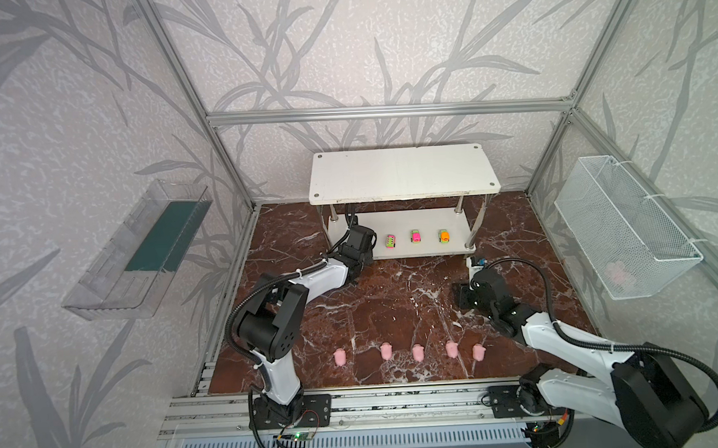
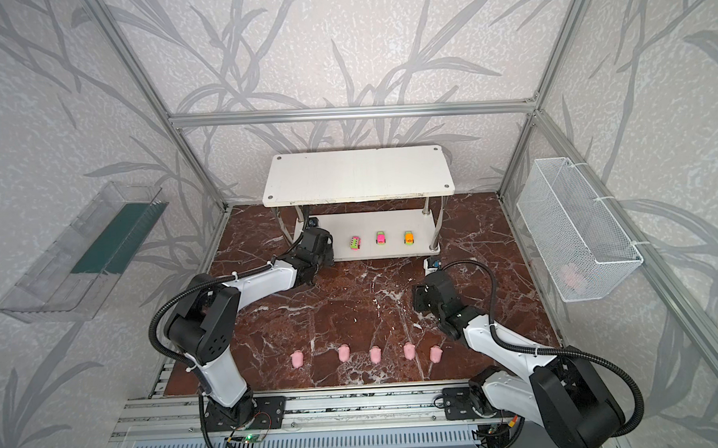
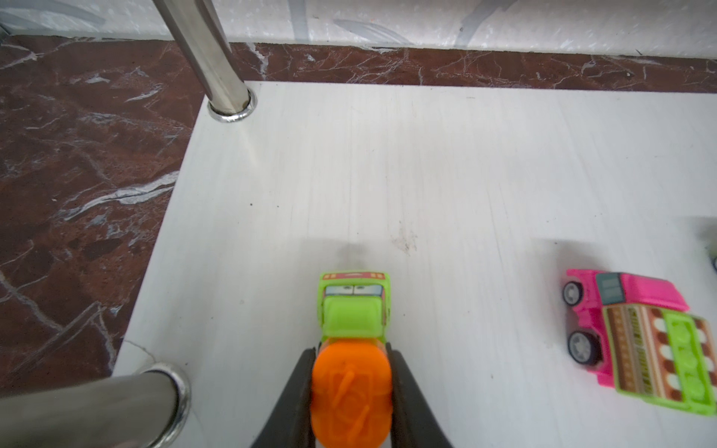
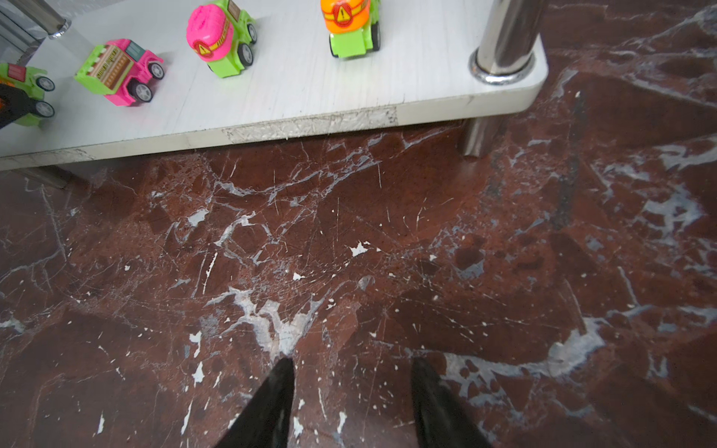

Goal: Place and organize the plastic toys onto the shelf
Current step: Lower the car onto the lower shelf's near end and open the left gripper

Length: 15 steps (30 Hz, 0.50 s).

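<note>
**Car number four pinched at the lower tier; pigs not yet shelved**

Pig figurines [image 1: 418, 352], five of them, stand in a row along the lower centre of both top views, on the marble tabletop [image 1: 394, 306] and well apart from the shelf [image 1: 401, 173]. None of them is being handled.

Further up, right of centre, the right gripper [image 4: 351, 364] hovers over bare marble just in front of the shelf's right front corner. Its jaws are spread and hold nothing.

Above that, left of centre, the left gripper [image 3: 351, 353] reaches in under the upper tier [image 2: 355, 173]. Its jaws are pressed onto the orange drum of a lime-green car [image 3: 351, 310]. That car sits at the left end of the lower tier [image 3: 426, 155], between the two chrome posts [image 3: 217, 58]. Whether its wheels bear fully on the board I cannot tell, though they look down or nearly so.

To its right on the same tier three cars are lined up, spaced apart: a pink-and-green truck [image 1: 390, 241], a pink-drum car [image 1: 415, 236] and an orange-drum car [image 1: 444, 236]. The upper tier is bare.

The step in hand looks like setting down the last car. Next the left jaws should part and draw back low and straight, clear of the truck and the near post. The pigs then need fetching, probably for the bare tier.
</note>
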{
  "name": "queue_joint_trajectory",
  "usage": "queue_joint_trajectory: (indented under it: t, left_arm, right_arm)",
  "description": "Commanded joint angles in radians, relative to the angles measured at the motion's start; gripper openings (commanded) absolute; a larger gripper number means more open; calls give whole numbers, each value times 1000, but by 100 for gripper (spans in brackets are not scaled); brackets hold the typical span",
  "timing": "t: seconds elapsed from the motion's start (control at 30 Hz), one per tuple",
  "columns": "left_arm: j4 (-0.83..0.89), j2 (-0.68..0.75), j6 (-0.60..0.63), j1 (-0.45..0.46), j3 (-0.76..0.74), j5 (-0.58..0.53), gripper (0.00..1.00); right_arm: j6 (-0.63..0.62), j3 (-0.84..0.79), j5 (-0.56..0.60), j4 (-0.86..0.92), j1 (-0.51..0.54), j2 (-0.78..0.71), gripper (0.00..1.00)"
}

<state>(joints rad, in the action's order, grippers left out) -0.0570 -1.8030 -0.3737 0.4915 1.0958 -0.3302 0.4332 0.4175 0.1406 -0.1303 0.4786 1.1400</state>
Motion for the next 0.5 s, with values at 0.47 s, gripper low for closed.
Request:
queue_joint_trajectory:
  t: [0.47]
  left_arm:
    - [-4,-19,12,-17,29,1,38]
  right_arm:
    - [-10,3,14,-8,-4,23,50]
